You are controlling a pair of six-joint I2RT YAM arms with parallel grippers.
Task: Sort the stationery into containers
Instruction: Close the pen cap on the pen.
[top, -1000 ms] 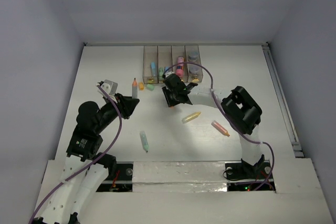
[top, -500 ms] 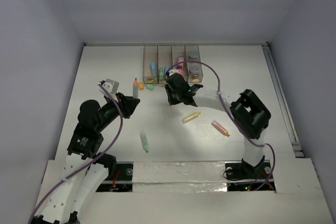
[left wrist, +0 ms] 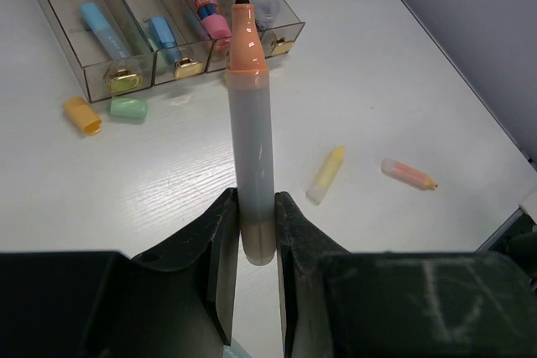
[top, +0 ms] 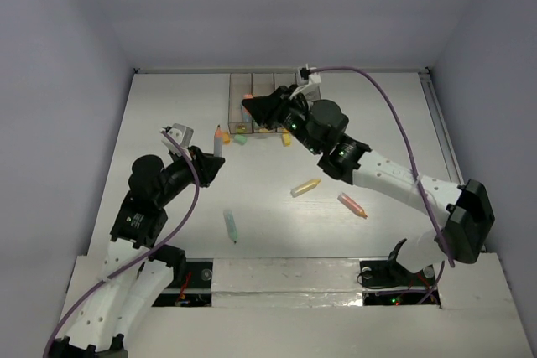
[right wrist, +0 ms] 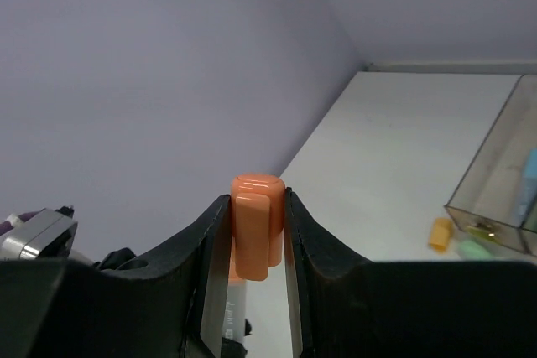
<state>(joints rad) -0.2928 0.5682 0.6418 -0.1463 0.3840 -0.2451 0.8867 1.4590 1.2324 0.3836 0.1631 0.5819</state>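
My left gripper (top: 207, 165) is shut on the lower end of a grey marker (top: 216, 143) with an uncapped orange tip, held upright; in the left wrist view the marker (left wrist: 252, 148) rises from the gripper (left wrist: 256, 236). My right gripper (top: 251, 106) is raised in front of the bins and shut on an orange cap (top: 248, 96), which shows between the jaws in the right wrist view (right wrist: 257, 222). The four clear containers (top: 234, 88) stand at the back and hold blue and pink sticks (left wrist: 99, 24). A yellow marker (top: 305, 187), a pink marker (top: 352, 205) and a teal marker (top: 230, 225) lie loose.
An orange cap (top: 226, 136), a green cap (top: 241, 139) and a yellow cap (top: 286, 138) lie on the table just in front of the bins. The right arm stretches over the table's middle. Grey walls close in the back and sides.
My right arm has lifted off the table in front of the bins and stretched up and to the left with the orange cap. The left arm and its marker have barely moved.
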